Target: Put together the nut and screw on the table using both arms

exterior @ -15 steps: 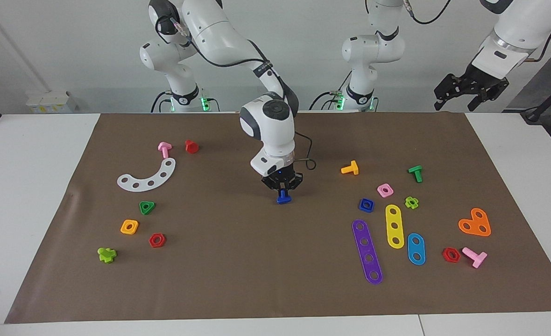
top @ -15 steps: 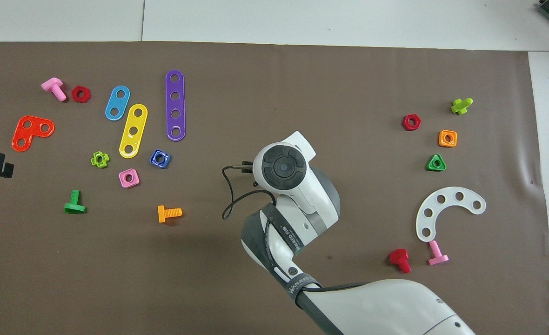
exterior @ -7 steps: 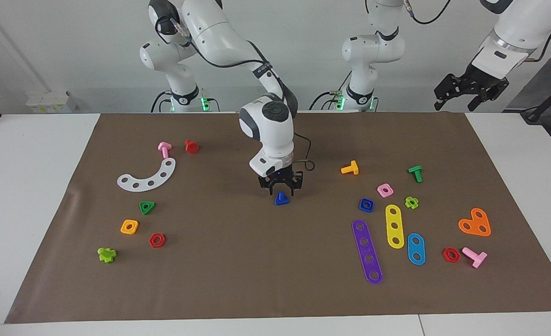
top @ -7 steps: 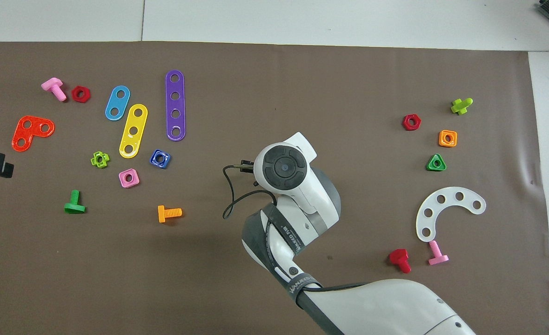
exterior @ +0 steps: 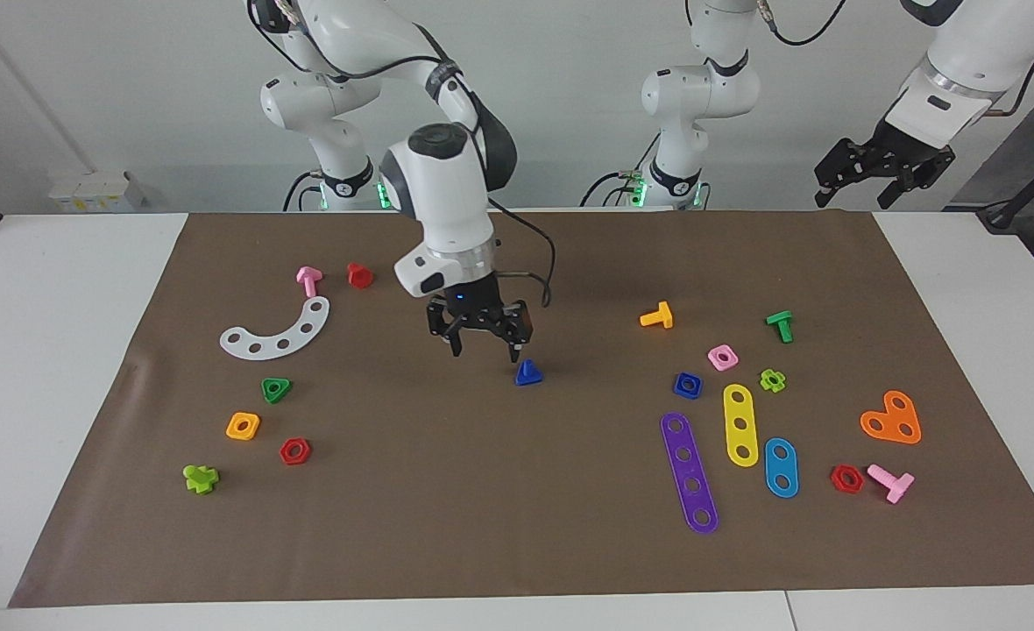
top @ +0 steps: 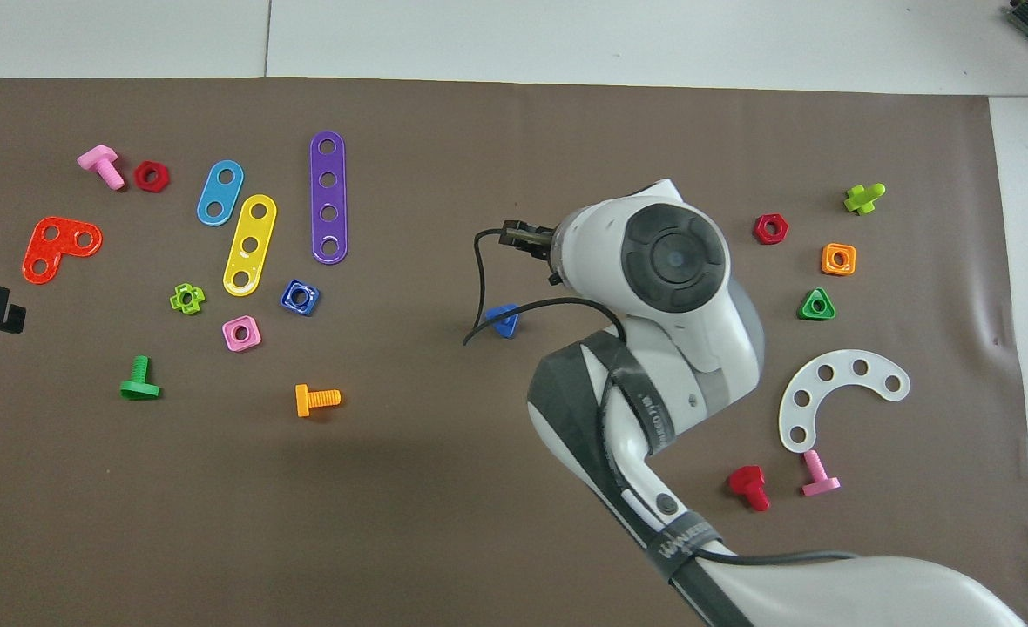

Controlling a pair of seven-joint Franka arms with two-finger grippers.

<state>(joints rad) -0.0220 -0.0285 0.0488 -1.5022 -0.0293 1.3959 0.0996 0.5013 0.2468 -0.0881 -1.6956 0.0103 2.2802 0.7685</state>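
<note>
The dark blue screw (exterior: 527, 373) rests by itself on the brown mat (exterior: 482, 526) near its middle; it also shows in the overhead view (top: 503, 320). My right gripper (exterior: 479, 337) hangs open and empty above the mat, just beside the screw toward the right arm's end. In the overhead view the right arm's wrist hides it. The dark blue square nut (exterior: 687, 384) lies flat on the mat toward the left arm's end, and shows in the overhead view (top: 300, 297). My left gripper (exterior: 881, 171) waits, open and raised, past the mat's edge at the left arm's end.
Around the nut lie a pink square nut (exterior: 722, 357), a light green nut (exterior: 772, 379), an orange screw (exterior: 657, 315), and yellow (exterior: 740, 424) and purple (exterior: 689, 471) strips. Toward the right arm's end lie a white curved strip (exterior: 277, 331) and a green triangular nut (exterior: 276, 389).
My right gripper has let go of the blue screw, left it on the mat, then risen and swung toward the right arm's end. The left arm has not moved.
</note>
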